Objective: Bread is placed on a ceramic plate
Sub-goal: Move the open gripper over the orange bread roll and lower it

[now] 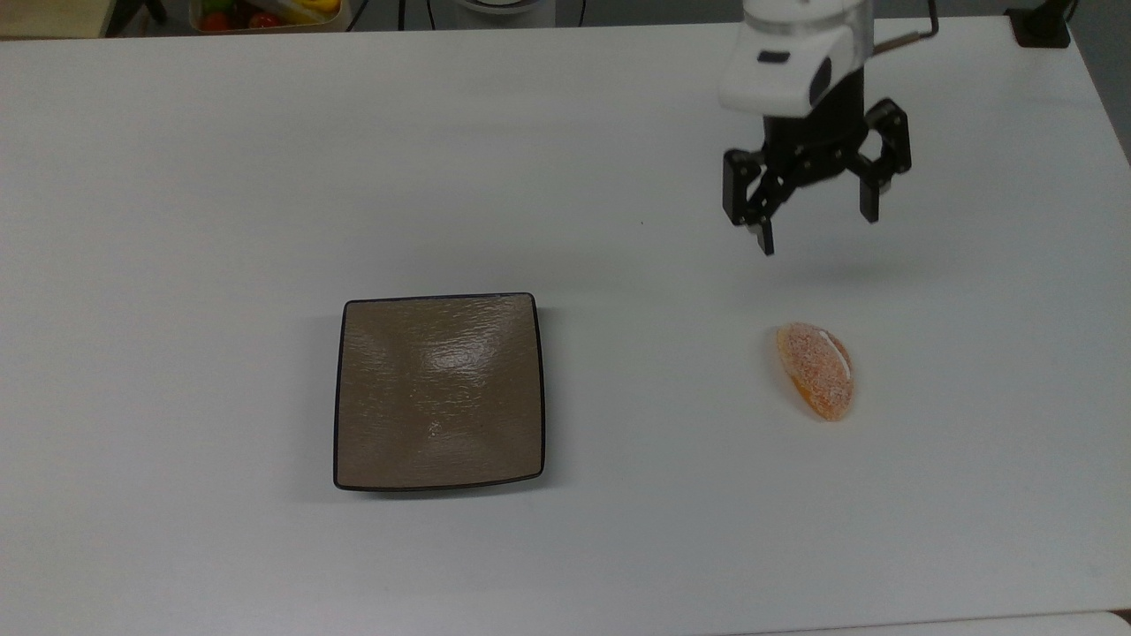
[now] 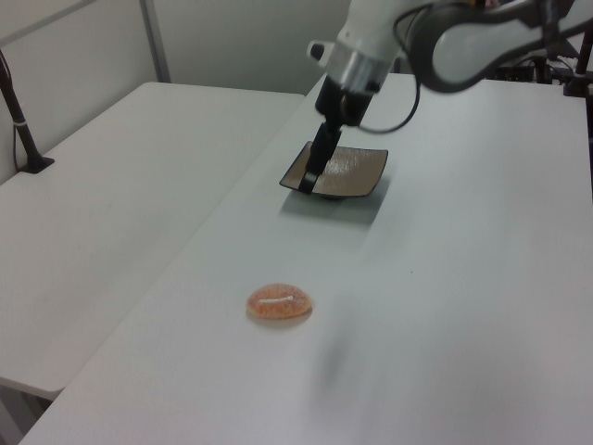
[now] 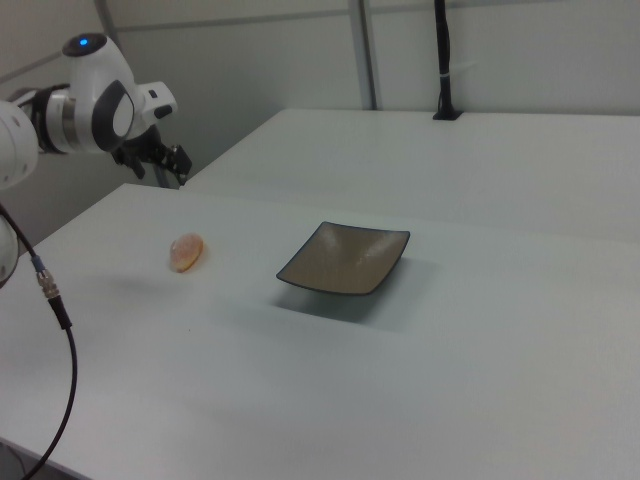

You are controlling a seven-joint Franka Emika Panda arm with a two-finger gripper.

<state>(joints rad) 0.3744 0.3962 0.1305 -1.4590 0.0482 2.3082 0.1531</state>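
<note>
The bread (image 1: 817, 369), a small oval orange-tan roll with a white stripe, lies on the white table at the top view's right, also seen as bread (image 2: 279, 304) and bread (image 3: 186, 252). The square brown ceramic plate (image 1: 439, 391) sits empty near the middle, well apart from it; it shows too as plate (image 2: 347, 169) and plate (image 3: 345, 258). My gripper (image 1: 818, 231) hangs open and empty above the table, a short way beyond the bread toward the top view's top edge. In the left view the gripper (image 2: 310, 181) overlaps the plate's near corner. The gripper (image 3: 165, 165) is raised above the bread in the right view.
A bin of colourful items (image 1: 265, 13) stands past the table's far edge at the top view's left. A black clamp post (image 1: 1043, 25) is on the far right corner. A second white table (image 2: 93, 213) adjoins. A black cable (image 3: 55, 300) hangs from the arm.
</note>
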